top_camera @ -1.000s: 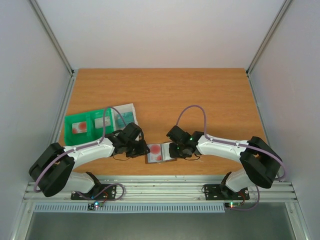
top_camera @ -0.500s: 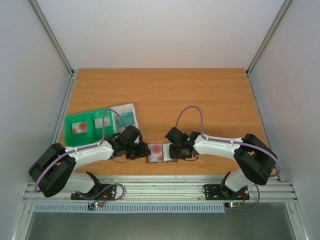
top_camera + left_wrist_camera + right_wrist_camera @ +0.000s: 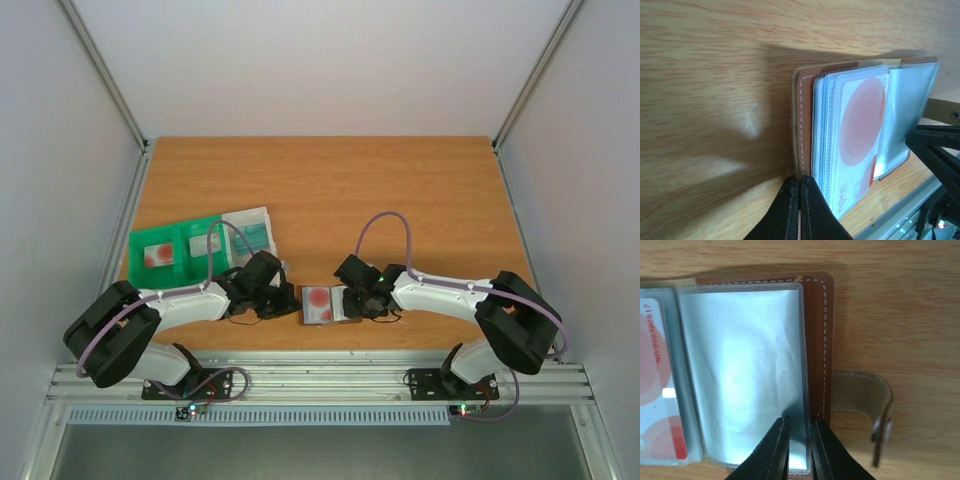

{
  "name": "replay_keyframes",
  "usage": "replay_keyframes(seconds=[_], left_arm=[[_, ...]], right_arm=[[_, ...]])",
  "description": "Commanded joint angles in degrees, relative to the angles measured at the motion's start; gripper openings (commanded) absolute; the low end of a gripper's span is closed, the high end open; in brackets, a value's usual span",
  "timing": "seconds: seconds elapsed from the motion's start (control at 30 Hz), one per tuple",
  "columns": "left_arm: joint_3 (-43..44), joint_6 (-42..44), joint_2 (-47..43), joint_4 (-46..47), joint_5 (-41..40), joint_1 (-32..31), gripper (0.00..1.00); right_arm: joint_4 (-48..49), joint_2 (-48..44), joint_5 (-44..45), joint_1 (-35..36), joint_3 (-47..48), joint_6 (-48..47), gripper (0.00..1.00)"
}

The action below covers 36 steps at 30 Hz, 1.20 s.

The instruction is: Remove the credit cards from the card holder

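The brown leather card holder (image 3: pixel 347 304) lies open on the table between both grippers. Its clear sleeves hold a white credit card with a red disc (image 3: pixel 860 130), also seen at the left edge of the right wrist view (image 3: pixel 655 390). My left gripper (image 3: pixel 800 179) is shut, its tips touching the holder's left leather edge (image 3: pixel 803 120). My right gripper (image 3: pixel 800 421) presses on the right flap with a narrow slit between its jaws. One finger (image 3: pixel 774 450) is on the empty clear sleeve (image 3: pixel 740 370) and the other on the leather rim. The snap tab (image 3: pixel 862 397) sticks out to the right.
A green tray (image 3: pixel 135 262) with a white-and-red card in it stands at the left. A clear section (image 3: pixel 250 232) beside it holds a teal card. The metal rail (image 3: pixel 320 378) runs just in front of the holder's near edge.
My left gripper has gone from open to shut at the holder's left edge. The holder and both grippers have shifted slightly to the right.
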Motion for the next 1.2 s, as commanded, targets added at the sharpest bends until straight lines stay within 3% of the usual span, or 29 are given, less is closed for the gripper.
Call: replay_keyframes(seconds=[0.0,0.4,0.5,0.83,1.17], left_arm=[[-0.54,0.28,-0.86,4.46,1.53,-0.23,0.00],[-0.71,-0.92,-1.12,6.90,2.90,-0.26,0.00],[-0.59,-0.95,-1.26,6.52,2.76,-0.31,0.00],[-1.00,-1.21,-1.88,2.81,0.90,-0.24,0.00],[-2.89,-1.09,-3.56,0.73,-1.49,-0.26,0.00]], right_arm=[[-1.96,-4.45,1.28,0.06,-0.22,-0.06,0.15],[-8.04,-15.30,0.66,0.32,5.35,0.50,0.22],[-4.79,-16.62,-0.73,1.18,5.52,-1.53,0.22],[9.45,-8.41,-8.65,0.89,1.86,-3.48,0.20],[23.30,1.27,-19.84,-5.08,-4.21,-0.93,0.19]])
